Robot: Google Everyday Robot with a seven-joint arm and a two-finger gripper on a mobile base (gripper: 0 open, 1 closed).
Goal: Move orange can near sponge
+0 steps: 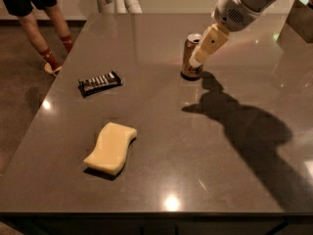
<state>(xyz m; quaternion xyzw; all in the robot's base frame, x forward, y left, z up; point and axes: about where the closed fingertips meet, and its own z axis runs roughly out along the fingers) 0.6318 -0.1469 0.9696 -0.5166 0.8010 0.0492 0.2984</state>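
Observation:
The orange can [188, 55] stands upright on the dark table [161, 131], at the back and right of centre. My gripper [196, 60] reaches down from the upper right and is at the can's right side, overlapping its upper part. The pale yellow sponge [111, 147] lies flat near the front left, far from the can.
A flat black snack wrapper [100, 82] lies on the left, behind the sponge. A person's legs [46, 28] stand off the table's far left corner. A shiny metal box [299, 21] stands at the back right. My arm's shadow [244, 126] falls across the right side.

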